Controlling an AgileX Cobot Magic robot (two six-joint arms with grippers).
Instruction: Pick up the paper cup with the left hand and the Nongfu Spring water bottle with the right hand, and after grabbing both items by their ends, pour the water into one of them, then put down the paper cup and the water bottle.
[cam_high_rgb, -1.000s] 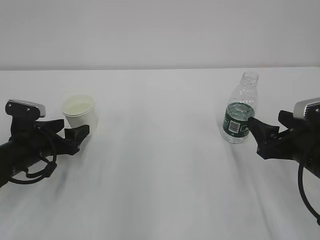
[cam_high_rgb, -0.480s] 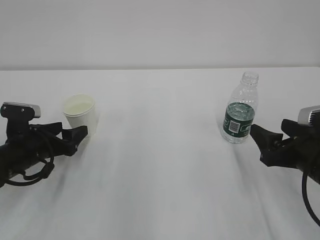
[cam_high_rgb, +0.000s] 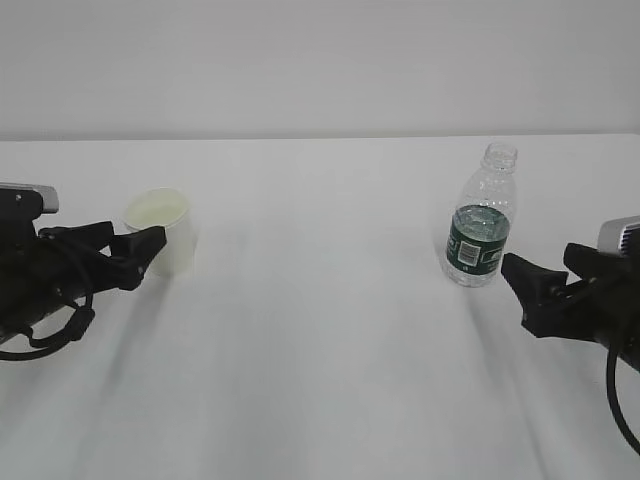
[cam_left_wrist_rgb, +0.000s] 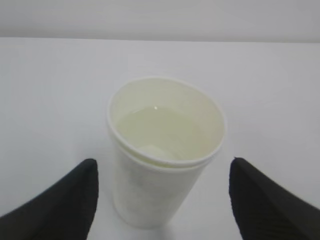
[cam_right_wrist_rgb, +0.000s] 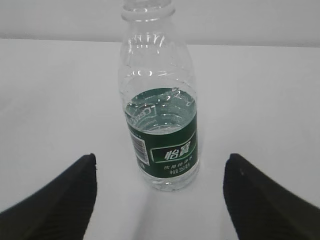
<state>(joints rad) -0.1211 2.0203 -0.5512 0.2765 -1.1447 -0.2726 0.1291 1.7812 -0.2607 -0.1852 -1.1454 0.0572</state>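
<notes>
Standing upright on the white desk (cam_high_rgb: 320, 330), the paper cup (cam_high_rgb: 162, 230) sits at the left side of the exterior view, with the left hand (cam_high_rgb: 128, 252) low beside it at its 8 o'clock. The left hand is released: in the left wrist view its two black fingers (cam_left_wrist_rgb: 60, 200) are spread wide on either side of the cup's base, apart from the cup wall. The cup (cam_left_wrist_rgb: 162, 150) lies between and just ahead of the fingertips, at 12 o'clock from the hand, and clear liquid shows inside it.

The water bottle (cam_high_rgb: 482, 215) stands upright at the right side of the desk, capless, with water (cam_right_wrist_rgb: 160, 117) reaching partway up the green label band. The right hand (cam_high_rgb: 545, 285) lies low at the bottle's 4 o'clock, near it but not touching. The right hand is also released: in the right wrist view its fingers (cam_right_wrist_rgb: 265, 200) are spread well wider than the bottle (cam_right_wrist_rgb: 160, 110), which stands at 12 o'clock ahead of them.

Cup and bottle are well apart, with bare desk between them. Nothing stands between either hand and its object. The far desk edge runs at 12 o'clock behind both objects against a plain pale wall (cam_high_rgb: 320, 60). Open desk surface extends toward 6 o'clock in front of both hands.
</notes>
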